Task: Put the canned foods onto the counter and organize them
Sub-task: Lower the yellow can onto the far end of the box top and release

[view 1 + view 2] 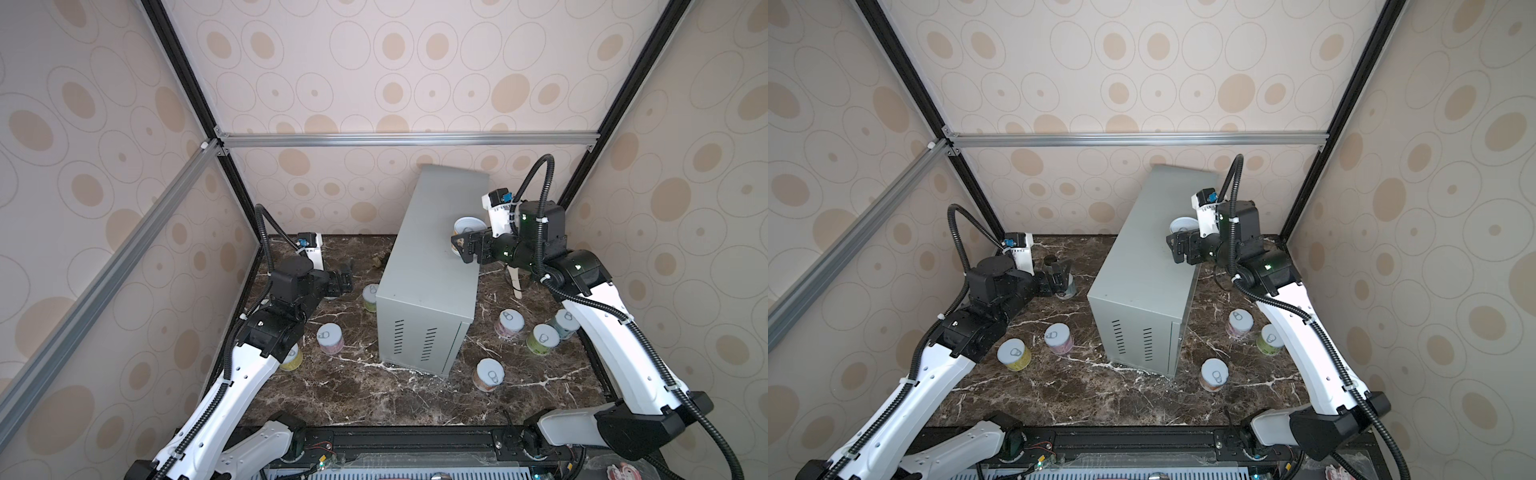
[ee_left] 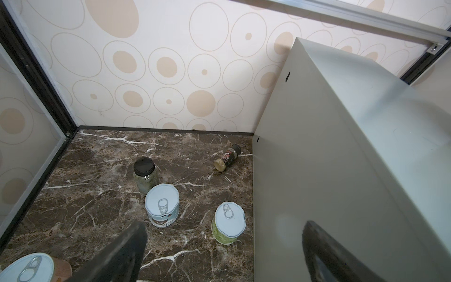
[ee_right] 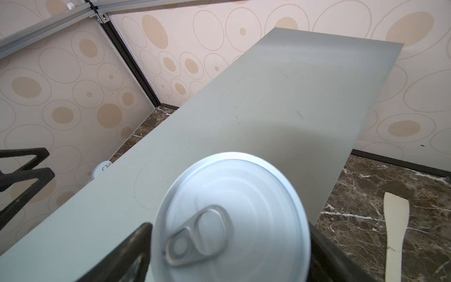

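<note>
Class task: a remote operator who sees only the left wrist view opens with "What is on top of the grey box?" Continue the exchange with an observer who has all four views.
Observer: One silver-lidded tin, between the right gripper's fingers, at the right edge of the tall light-grey metal box's flat top; whether it rests there is unclear.
Operator: What lies right of the box?
Observer: Four show on the dark brown marble surface: a pink-labelled tin, a green-labelled tin, a white-blue tin and an orange-labelled tin.
Operator: Anything else?
Observer: A pale wooden spatula lies flat there.
</note>
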`<state>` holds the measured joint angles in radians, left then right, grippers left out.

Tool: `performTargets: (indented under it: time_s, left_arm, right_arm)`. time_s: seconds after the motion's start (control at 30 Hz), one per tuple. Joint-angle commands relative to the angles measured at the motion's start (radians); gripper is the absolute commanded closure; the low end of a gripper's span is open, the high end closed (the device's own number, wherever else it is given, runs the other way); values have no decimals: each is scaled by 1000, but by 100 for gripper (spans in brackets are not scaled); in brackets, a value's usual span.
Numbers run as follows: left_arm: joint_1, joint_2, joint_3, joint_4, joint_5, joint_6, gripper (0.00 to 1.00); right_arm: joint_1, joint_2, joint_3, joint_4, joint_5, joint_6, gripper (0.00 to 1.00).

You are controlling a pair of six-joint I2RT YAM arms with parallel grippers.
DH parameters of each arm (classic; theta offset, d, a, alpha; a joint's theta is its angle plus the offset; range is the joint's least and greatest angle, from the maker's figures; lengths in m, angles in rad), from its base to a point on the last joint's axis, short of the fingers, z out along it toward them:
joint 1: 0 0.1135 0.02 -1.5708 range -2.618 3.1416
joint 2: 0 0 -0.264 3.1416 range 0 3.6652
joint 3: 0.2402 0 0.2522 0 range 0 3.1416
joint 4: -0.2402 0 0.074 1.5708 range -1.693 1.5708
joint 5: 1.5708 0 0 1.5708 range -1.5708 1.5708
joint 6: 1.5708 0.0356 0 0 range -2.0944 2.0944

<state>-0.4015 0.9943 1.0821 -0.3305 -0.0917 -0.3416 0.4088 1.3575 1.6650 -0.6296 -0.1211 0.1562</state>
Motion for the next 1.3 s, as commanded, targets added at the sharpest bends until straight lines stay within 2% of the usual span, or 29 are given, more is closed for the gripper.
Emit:
performTargets:
  time_s: [0.0, 0.33, 0.57, 0.77, 1.0, 1.27]
  left_arm:
    - [-6, 6, -14, 6, -9, 18, 1]
    - [-7, 51, -22, 31, -25, 34, 1]
    - [-6, 76, -47, 65, -29, 32, 1]
    - [-7, 107, -62, 83, -33, 32, 1]
    - [-7, 101, -87, 81, -78, 47, 1]
    - [-7, 64, -134, 106, -103, 53, 1]
  right_arm:
    - [-18, 13, -20, 83, -23, 45, 13]
    - [-79, 99, 20, 115, -20, 35, 34]
    - [-122, 209, 96, 153, 6, -10, 35]
    - [-169, 369, 243, 164, 15, -50, 37]
    - [-218, 536, 389, 172, 11, -38, 37]
    - [-235, 634, 475, 169, -15, -46, 36]
